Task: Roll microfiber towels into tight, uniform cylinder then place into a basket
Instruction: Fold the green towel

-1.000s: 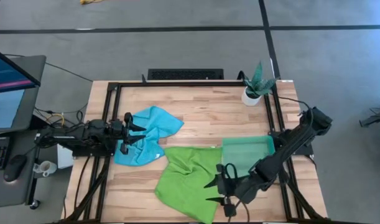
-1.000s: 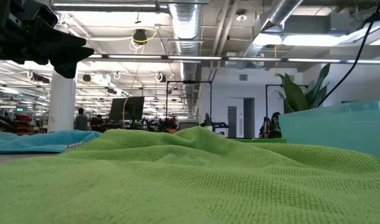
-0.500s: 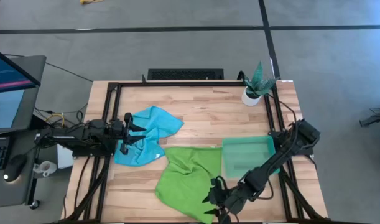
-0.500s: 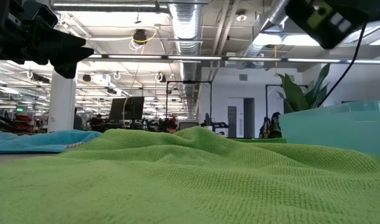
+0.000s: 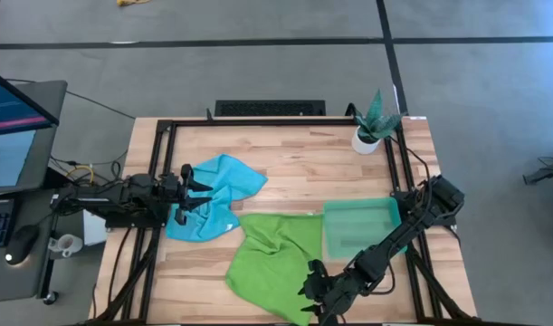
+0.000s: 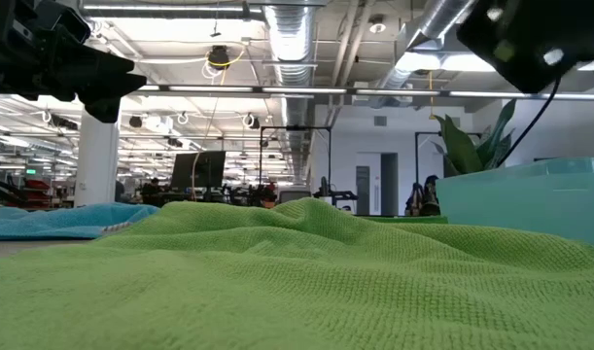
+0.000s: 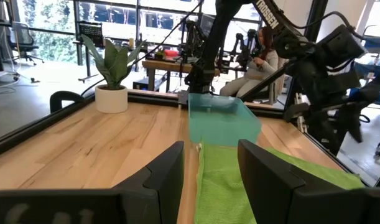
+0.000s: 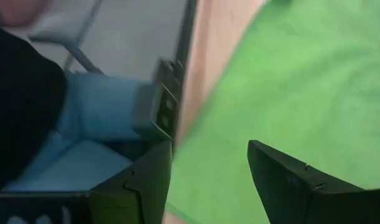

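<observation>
The lime green towel [image 5: 271,258] lies spread and rumpled on the table's near middle and fills the low view [image 6: 297,272]. The turquoise towel [image 5: 224,195] lies crumpled at the left [image 6: 53,222]. The green basket [image 5: 362,222] stands right of the green towel [image 6: 525,199]. My left gripper [image 5: 202,195] is open and hovers over the turquoise towel's left part. My right gripper [image 5: 309,288] is open above the green towel's near right edge [image 8: 252,93], touching nothing.
A white plant pot [image 5: 368,138] stands at the far right corner. Black frame rails [image 5: 258,124] run around the table. A monitor and keyboard stand off the table's left side. Bare wood lies between the towels and the far rail. A person sits far behind [image 7: 267,53].
My right gripper has gone down and toward the table's near edge, a little leftward, and now stands over the green towel's near right edge. Its arm has come into the low view at the top right. The towels have kept still.
</observation>
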`<control>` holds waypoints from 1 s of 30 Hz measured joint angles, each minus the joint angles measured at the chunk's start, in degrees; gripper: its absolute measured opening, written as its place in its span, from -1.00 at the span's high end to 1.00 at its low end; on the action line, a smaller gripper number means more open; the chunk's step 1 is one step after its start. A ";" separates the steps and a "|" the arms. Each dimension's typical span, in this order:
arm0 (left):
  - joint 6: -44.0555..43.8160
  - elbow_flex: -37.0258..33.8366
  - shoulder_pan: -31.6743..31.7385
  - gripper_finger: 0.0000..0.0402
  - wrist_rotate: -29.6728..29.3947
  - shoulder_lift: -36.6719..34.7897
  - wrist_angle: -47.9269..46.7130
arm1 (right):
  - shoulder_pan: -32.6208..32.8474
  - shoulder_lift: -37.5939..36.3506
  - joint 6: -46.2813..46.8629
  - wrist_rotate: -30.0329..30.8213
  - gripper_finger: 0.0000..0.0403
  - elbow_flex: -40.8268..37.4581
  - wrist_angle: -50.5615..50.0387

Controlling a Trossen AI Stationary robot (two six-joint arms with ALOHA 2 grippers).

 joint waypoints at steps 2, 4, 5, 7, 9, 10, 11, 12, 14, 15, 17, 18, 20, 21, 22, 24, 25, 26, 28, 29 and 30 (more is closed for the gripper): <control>0.00 -0.01 0.01 0.30 0.00 0.00 -0.01 | 0.00 0.00 -0.11 0.00 -0.16 -0.01 -0.87; 0.00 -0.02 0.00 0.30 0.00 0.00 -0.01 | 0.00 0.00 -0.16 0.01 -0.16 -0.01 -1.10; 0.00 -0.02 0.01 0.30 0.00 0.00 -0.01 | 0.01 0.00 -0.16 0.01 -0.16 -0.01 -1.19; 0.00 -0.01 0.01 0.30 0.00 0.00 -0.01 | 0.24 0.00 -0.17 0.07 -0.16 -0.01 -1.25; 0.01 0.00 -0.01 0.30 0.00 0.00 -0.01 | 0.26 0.83 -0.07 0.07 -0.16 0.08 -0.88; 0.02 -0.02 0.01 0.30 0.00 0.00 -0.01 | 0.34 1.64 0.06 0.15 -0.16 0.13 -0.56; 0.02 -0.01 0.00 0.30 0.00 0.00 -0.01 | 0.59 2.27 0.10 0.36 -0.16 -0.01 -0.87; 0.02 0.00 0.01 0.30 0.00 0.00 -0.01 | 0.75 3.11 0.12 0.41 -0.16 -0.05 -0.58; 0.02 -0.02 0.01 0.30 0.00 0.00 -0.01 | 0.95 5.05 0.04 0.39 -0.16 0.74 0.12; 0.02 0.00 -0.01 0.30 0.00 0.02 -0.01 | 0.98 5.60 -0.20 0.40 -0.16 1.03 -0.62; 0.02 -0.02 0.00 0.30 0.00 0.15 -0.01 | 0.98 6.93 -0.77 0.39 -0.16 2.24 -0.51; 0.02 0.00 0.01 0.30 0.00 0.17 -0.03 | 0.98 7.38 -1.09 0.41 -0.16 2.69 -0.30; 0.04 0.00 0.00 0.30 0.00 0.45 -0.01 | 1.01 8.23 -1.50 0.41 -0.16 3.37 -0.30; 0.04 0.00 0.00 0.30 0.00 0.51 -0.04 | 1.01 8.86 -1.54 0.32 -0.16 3.61 -0.33; 0.04 0.00 0.01 0.30 0.02 0.55 -0.05 | 1.00 9.50 -1.57 0.26 -0.16 3.76 -0.56; 0.04 -0.01 -0.01 0.30 0.00 0.79 -0.03 | 0.99 10.39 -1.50 -0.08 -0.16 3.75 -1.25; 0.06 0.01 0.01 0.30 0.00 0.87 -0.04 | 1.06 10.42 -1.40 -0.15 -0.16 3.75 -1.91; 0.07 -0.01 0.01 0.30 0.00 0.87 -0.05 | 1.14 10.37 -1.30 -0.17 -0.16 3.76 -2.35; 0.07 -0.02 0.01 0.30 0.00 0.87 -0.05 | 1.16 10.28 -0.93 -0.11 -0.16 3.86 -3.92; 0.07 0.00 -0.01 0.30 0.00 0.87 -0.05 | 1.17 10.27 -0.84 -0.12 -0.16 3.85 -5.37; 0.07 0.01 -0.01 0.30 0.00 0.87 -0.03 | 1.19 10.27 -0.84 0.10 -0.16 3.82 -6.37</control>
